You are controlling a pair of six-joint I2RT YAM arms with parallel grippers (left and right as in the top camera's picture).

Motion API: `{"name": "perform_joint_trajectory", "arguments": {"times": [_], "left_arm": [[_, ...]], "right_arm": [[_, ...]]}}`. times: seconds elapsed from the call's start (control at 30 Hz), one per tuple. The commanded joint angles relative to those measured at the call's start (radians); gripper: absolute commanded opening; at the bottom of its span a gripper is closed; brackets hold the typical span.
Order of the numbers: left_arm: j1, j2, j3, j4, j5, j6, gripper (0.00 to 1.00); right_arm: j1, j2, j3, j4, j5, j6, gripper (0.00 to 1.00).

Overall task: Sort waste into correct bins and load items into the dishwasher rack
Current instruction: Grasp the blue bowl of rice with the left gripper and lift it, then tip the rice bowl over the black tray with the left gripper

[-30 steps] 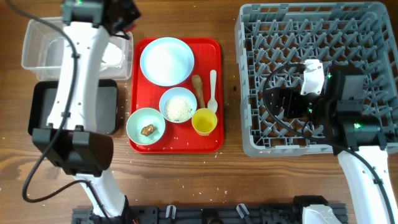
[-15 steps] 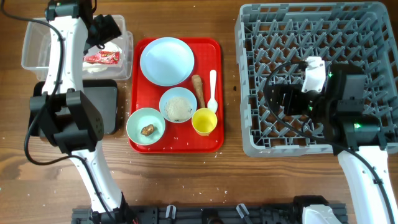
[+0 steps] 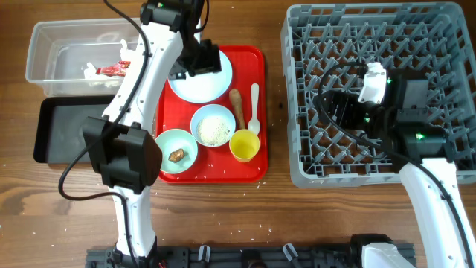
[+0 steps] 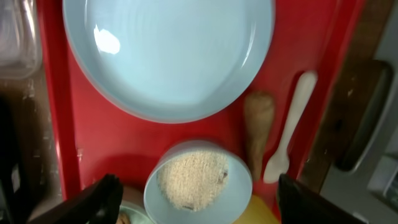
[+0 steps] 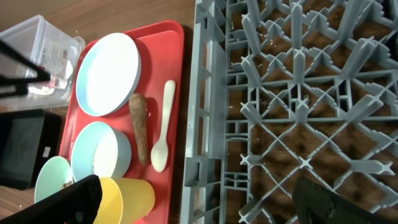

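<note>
Loose white rice grains (image 3: pixel 225 217) lie scattered on the brown wooden table (image 3: pixel 312 223), right of the flat red plastic serving tray (image 3: pixel 210 177). In the tray's near left corner sits the pale green round bowl (image 3: pixel 165 145), with the small brown lump (image 3: pixel 176 155) inside it. To its right the small yellow cup (image 3: pixel 244 145) stands upright. Just beyond them is the pale blue-white bowl (image 3: pixel 213 125), which holds more rice. Right of that bowl the brown root-like stick (image 3: pixel 237 106) and the white spoon (image 3: pixel 255 108) lie side by side, pointing near to far. At the far end of the tray rests the pale blue round plate (image 3: pixel 195 80). The left gripper (image 3: pixel 199 61) hangs over the plate's far edge with its fingers spread wide and nothing between them. Left of the red tray is the shallow black rectangular tray (image 3: pixel 67 130). Touching its far side is the clear plastic rectangular tub (image 3: pixel 52 45), which holds the red snack wrapper (image 3: pixel 115 68) and the crumpled white tissue (image 3: pixel 93 73). On the right stands the large square grey plastic rack (image 3: pixel 372 45) with its grid of upright pegs. The right gripper (image 3: pixel 332 113) hovers above the rack's left part, fingers wide apart and empty.
</note>
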State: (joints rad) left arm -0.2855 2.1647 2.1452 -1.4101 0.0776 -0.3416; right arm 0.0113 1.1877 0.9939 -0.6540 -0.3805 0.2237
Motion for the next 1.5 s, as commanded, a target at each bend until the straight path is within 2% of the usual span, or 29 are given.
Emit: {"name": "perform_joint_trajectory", "arguments": {"times": [0.0,0.1,0.23,0.3,0.4,0.5,0.53,0.6,0.63,0.77,0.87,0.97,1.13,1.23,1.33,1.47], "left_arm": [[-0.005,-0.024,0.0,-0.122,0.008,-0.094,0.77],[-0.024,-0.024,-0.008,-0.23,0.008,-0.139,0.74],[-0.1,-0.026,-0.091,-0.241,-0.027,-0.138,0.68],[-0.142,-0.026,-0.115,-0.185,-0.075,-0.113,0.68],[-0.196,-0.026,-0.117,-0.067,-0.071,-0.004,0.7],[-0.238,-0.024,-0.151,0.041,-0.071,0.005,0.69],[-0.243,-0.024,-0.194,0.094,-0.071,-0.014,0.64],[-0.243,-0.023,-0.311,0.219,-0.065,-0.148,0.52],[-0.243,-0.023,-0.36,0.264,-0.053,-0.176,0.49],[-0.243,-0.023,-0.457,0.377,-0.04,-0.195,0.36],[-0.247,-0.023,-0.5,0.411,-0.04,-0.195,0.17],[-0.249,-0.023,-0.505,0.416,-0.038,-0.195,0.05],[-0.248,-0.035,-0.494,0.412,0.092,-0.195,0.04],[-0.234,-0.077,-0.377,0.317,0.146,-0.186,0.04],[-0.176,-0.148,-0.275,0.238,0.146,-0.166,0.04],[-0.022,-0.241,-0.271,0.137,0.15,-0.122,0.04]], "right_arm": [[0.002,0.008,0.016,0.003,0.007,-0.008,1.0],[0.002,0.008,0.016,0.002,0.007,-0.015,1.0],[0.002,0.008,0.016,0.0,0.008,-0.041,1.0],[0.002,0.008,0.016,0.0,0.008,-0.042,1.0],[0.002,0.008,0.016,-0.004,0.007,-0.04,1.0],[0.002,0.008,0.016,-0.012,0.007,-0.041,1.0],[0.002,0.008,0.016,-0.017,0.007,-0.04,1.0],[0.002,0.008,0.016,-0.02,0.007,-0.039,1.0],[0.002,0.008,0.016,-0.021,0.007,-0.037,1.0],[0.002,0.008,0.016,-0.03,0.006,-0.037,1.0],[0.002,0.008,0.016,-0.042,0.007,-0.037,1.0],[0.002,0.008,0.016,-0.043,0.006,-0.037,1.0],[0.002,0.008,0.016,-0.043,0.007,-0.037,1.0],[0.002,0.008,0.016,-0.043,0.007,-0.037,1.0],[0.002,0.008,0.016,-0.042,0.007,-0.037,1.0],[0.002,0.008,0.016,-0.042,0.007,-0.037,1.0]]}}
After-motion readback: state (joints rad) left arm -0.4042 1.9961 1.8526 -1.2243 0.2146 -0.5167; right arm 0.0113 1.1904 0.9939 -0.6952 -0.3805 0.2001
